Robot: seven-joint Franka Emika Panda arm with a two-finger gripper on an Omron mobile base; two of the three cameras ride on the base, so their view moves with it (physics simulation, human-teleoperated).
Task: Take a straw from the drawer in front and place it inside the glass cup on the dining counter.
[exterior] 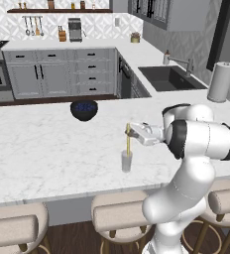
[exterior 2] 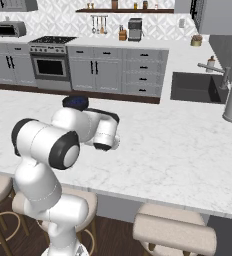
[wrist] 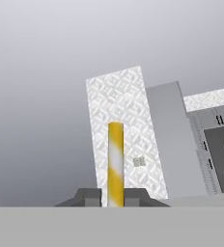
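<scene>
The yellow straw point(exterior: 128, 140) stands upright over the dining counter point(exterior: 47, 149), and its lower end dips into the mouth of the small glass cup point(exterior: 127, 161). My gripper point(exterior: 131, 131) is shut on the straw near its top, reaching in from the right. In the hand view the straw point(wrist: 115, 159) rises between my gripper point(wrist: 115, 198) fingertips, yellow with a pale band. The drawer is out of view.
A dark blue bowl point(exterior: 84, 110) sits on the counter behind the cup and peeks out behind my arm point(exterior 2: 76, 102). Beige stools point(exterior: 119, 216) line the near edge. A paper towel roll point(exterior: 221, 82) and sink point(exterior: 171, 78) lie at the right.
</scene>
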